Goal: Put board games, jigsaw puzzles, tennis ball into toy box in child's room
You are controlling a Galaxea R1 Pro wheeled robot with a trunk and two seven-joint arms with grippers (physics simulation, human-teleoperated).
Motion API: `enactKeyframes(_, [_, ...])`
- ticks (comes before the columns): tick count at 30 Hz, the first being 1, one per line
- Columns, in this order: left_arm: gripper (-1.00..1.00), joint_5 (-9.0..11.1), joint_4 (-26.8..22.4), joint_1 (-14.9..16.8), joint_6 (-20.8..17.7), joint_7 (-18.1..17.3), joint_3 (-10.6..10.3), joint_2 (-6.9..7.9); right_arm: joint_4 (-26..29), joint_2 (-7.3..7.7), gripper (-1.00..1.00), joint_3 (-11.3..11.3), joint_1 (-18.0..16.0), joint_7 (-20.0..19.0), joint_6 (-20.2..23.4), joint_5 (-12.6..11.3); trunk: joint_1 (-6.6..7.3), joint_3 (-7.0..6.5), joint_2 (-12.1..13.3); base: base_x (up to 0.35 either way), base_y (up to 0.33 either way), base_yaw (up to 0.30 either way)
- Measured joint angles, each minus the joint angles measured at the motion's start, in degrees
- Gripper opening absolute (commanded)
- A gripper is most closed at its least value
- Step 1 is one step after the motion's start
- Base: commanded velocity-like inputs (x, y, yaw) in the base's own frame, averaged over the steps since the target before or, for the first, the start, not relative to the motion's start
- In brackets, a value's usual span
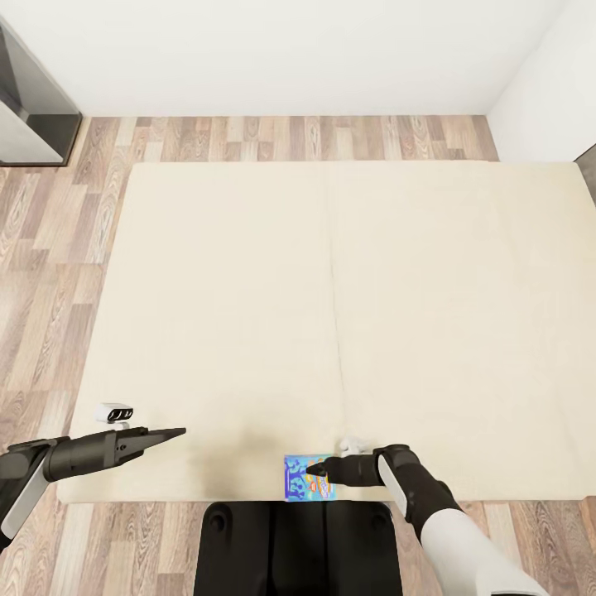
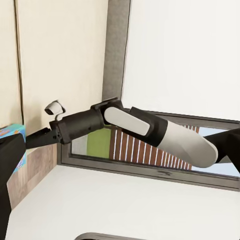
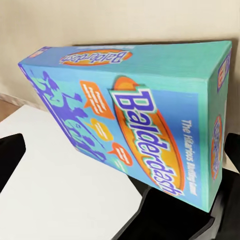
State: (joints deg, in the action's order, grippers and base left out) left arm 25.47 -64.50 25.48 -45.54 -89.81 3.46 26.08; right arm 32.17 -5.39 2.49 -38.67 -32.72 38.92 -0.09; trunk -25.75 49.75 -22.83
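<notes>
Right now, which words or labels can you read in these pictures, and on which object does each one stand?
"Balderdash": large purple-blue letters on the orange oval, on the top face of the blue board game.
"Balderdash": again, smaller, on the long side face of that box.
"The Hilarious Bluffing...": small white line beside the logo; its end is cut off and unsure.
Text in the orange speech bubbles on the box: too small to read.
In the head view the box print is too blurred to read.

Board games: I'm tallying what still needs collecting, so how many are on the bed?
1. A blue board game lies at the near edge of the bed, at the right pincer. The rest of the mattress shows none.
</notes>
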Motion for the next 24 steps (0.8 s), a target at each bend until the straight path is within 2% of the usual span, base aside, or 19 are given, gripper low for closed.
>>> enactKeyframes(24, [1.0, 0.0, 0.0, 0.0, 0.0, 0.0, 0.0, -0.02, 0.0, -0.43, 1.0, 0.17, 0.0, 0.08, -0.73, 0.05, 0.0, 0.0, 0.0, 0.0, 0.0, 0.0])
